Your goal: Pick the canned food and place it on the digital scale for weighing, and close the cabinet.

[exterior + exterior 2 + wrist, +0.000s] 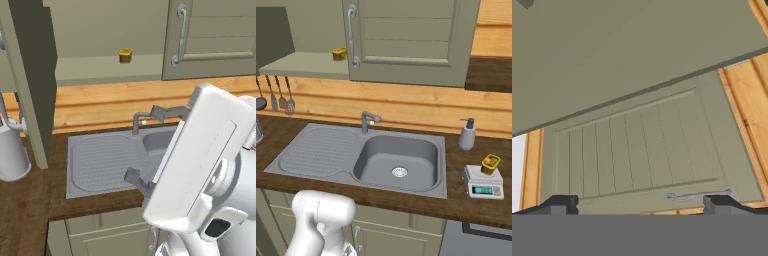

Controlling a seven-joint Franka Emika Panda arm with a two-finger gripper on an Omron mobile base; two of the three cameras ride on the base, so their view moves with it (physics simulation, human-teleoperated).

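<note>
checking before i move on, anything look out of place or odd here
Yes. A yellow can sits tilted on the scale right of the sink, not flat. The wall cabinet's left door stands wide open, with another small can alone on its shelf. Nothing looks spilled or broken.

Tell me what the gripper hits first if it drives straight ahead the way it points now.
Most likely the panelled door of the cabinet: the open gripper faces its closed door, just above the silver handle. Depth is unclear.
</note>
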